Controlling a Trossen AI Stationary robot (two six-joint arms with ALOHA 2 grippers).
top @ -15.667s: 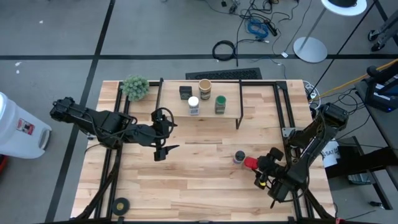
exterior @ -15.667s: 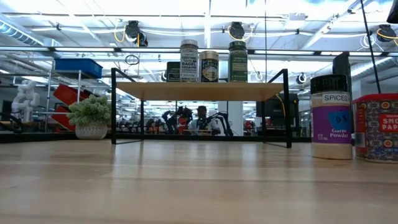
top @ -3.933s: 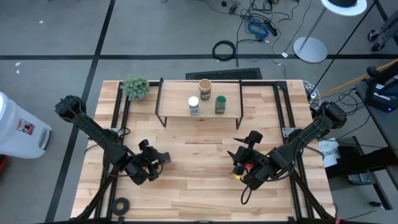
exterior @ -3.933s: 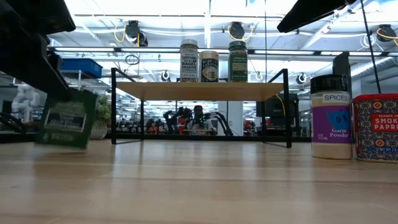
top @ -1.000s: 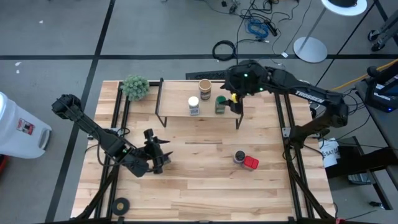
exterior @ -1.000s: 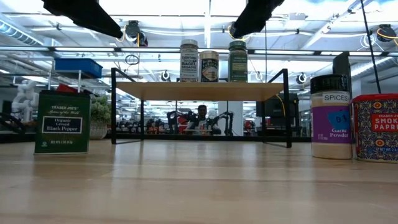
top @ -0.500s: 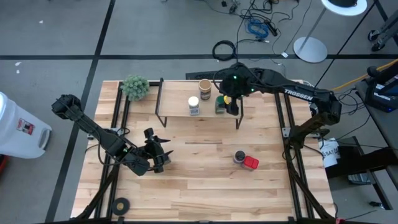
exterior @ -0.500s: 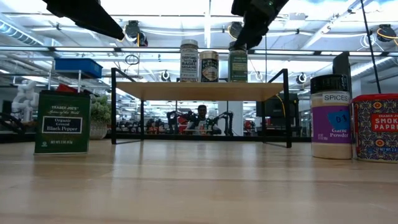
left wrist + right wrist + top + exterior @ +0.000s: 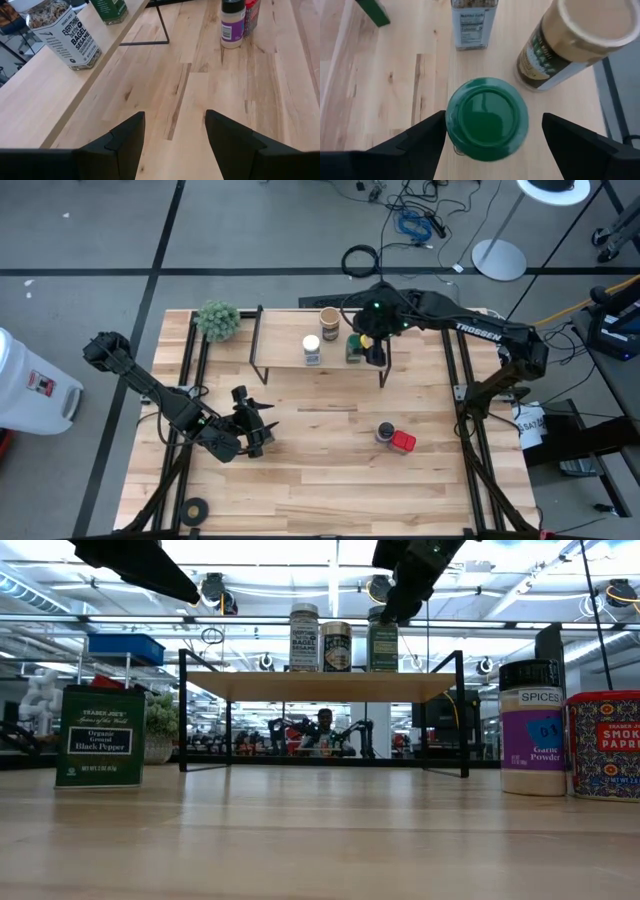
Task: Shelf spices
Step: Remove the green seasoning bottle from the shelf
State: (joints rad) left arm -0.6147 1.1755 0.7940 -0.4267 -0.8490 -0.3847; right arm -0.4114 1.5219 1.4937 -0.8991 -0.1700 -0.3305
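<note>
The right end effector (image 9: 487,145) has risen over the shelf (image 9: 280,361), its fingers spread wide either side of the green-lidded jar (image 9: 486,118), gripping nothing yet. It appears about to lift that jar off. The left end effector (image 9: 175,132) hangs half-open and empty. Three spices stand on the shelf and three on the counter (image 9: 320,470).

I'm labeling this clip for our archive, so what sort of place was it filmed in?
Probably a robotics lab or workshop, not a kitchen. Loose cables trail over the bare grey floor behind the wooden table, more robot arms stand in the room beyond the shelf, and rows of ceiling lights run overhead.
</note>
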